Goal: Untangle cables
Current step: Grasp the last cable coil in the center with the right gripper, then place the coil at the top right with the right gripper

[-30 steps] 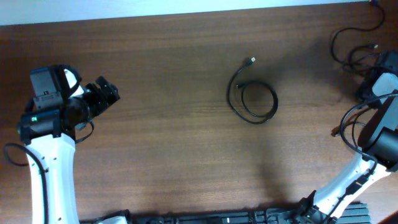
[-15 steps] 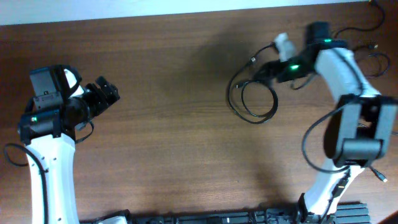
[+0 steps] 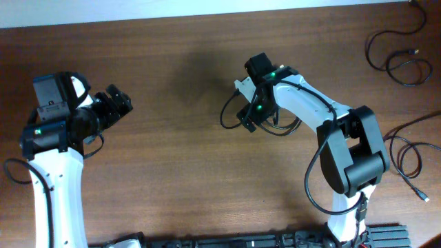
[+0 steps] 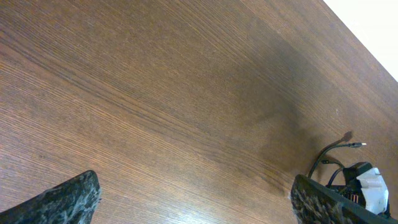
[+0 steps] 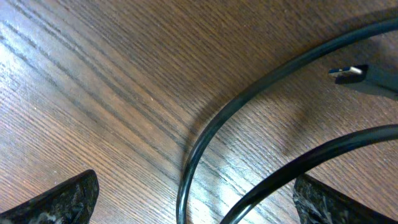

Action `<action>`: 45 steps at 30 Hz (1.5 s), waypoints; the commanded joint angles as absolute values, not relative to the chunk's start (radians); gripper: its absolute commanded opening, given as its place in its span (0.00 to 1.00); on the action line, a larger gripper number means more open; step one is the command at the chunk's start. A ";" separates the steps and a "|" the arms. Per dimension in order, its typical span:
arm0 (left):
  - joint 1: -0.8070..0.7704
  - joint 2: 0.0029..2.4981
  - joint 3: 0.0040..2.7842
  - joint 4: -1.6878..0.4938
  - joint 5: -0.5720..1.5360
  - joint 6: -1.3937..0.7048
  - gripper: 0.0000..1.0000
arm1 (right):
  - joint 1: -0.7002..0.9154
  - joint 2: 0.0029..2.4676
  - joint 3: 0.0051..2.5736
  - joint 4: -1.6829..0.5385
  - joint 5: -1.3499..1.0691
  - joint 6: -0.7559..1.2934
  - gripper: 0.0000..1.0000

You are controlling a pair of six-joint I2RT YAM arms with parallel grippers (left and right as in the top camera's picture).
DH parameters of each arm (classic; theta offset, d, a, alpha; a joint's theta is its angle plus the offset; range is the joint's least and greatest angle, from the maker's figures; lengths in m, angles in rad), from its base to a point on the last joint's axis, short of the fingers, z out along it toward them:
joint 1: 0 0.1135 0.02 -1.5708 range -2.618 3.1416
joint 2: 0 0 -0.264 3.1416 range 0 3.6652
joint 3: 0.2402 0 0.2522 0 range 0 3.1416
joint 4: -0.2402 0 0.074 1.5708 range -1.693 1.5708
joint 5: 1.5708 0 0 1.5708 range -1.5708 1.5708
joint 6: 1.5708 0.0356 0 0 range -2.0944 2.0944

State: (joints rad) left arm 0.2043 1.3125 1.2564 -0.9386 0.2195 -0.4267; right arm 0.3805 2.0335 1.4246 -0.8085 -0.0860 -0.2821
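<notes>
The right gripper [image 3: 249, 116] is spread wide open and holds nothing. It sits low over the middle of the wooden table [image 3: 172, 172]. In the right wrist view its two dark fingers [image 5: 59, 199] appear at the bottom corners, well apart. A thin black cable [image 5: 202, 146] curves over the wood between them, and it is unclear whether either finger touches it. A small plug end [image 5: 348, 73] with a silver tip lies on the table near that curve.

From overhead, this cable's loop shows on the right of the gripper, under the white right arm [image 3: 310, 103]. The arm reaches in from the near right edge.

The left gripper [image 3: 118, 102] is also released and empty. It hangs at the left side of the table, well apart from the cable, with bare wood below it.

More loose cables [image 3: 394, 60] lie in open loops at the far right corner. Another cord [image 3: 406, 148] trails along the right edge.
</notes>
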 commanded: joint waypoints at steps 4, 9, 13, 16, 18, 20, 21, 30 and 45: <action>0.208 1.302 1.272 -0.938 0.212 -0.421 0.99 | 0.379 2.022 1.401 -0.785 -0.081 -0.219 0.84; 0.208 1.302 1.272 -0.938 0.212 -0.421 0.99 | 0.379 2.022 1.366 -0.753 -0.081 -0.219 0.71; 0.208 1.302 1.272 -0.938 0.212 -0.421 0.99 | 0.379 2.022 1.317 -0.628 -0.006 -0.219 0.04; 0.208 1.302 1.272 -0.938 0.212 -0.421 0.99 | 0.371 2.022 1.349 -0.405 0.307 -0.219 0.04; 0.208 1.302 1.272 -0.938 0.212 -0.421 0.99 | 0.324 2.022 1.361 -0.179 0.424 -0.304 0.04; 0.208 1.302 1.272 -0.938 0.212 -0.421 0.99 | 0.194 2.023 1.361 0.022 0.257 -0.437 0.04; 0.208 1.302 1.272 -0.938 0.212 -0.421 0.99 | 0.149 2.030 1.361 0.051 0.198 -0.441 0.04; 0.208 1.302 1.272 -0.938 0.212 -0.421 0.99 | -0.059 2.060 1.361 -0.090 -0.079 -0.490 0.84; 0.207 1.302 1.272 -0.938 0.212 -0.421 0.99 | 0.107 1.301 1.322 -0.381 -0.190 -0.219 0.99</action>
State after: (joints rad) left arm 0.2043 1.3125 1.2564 -0.9386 0.2195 -0.4263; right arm 0.0998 1.3621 1.3323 -0.3302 -0.1795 -0.2356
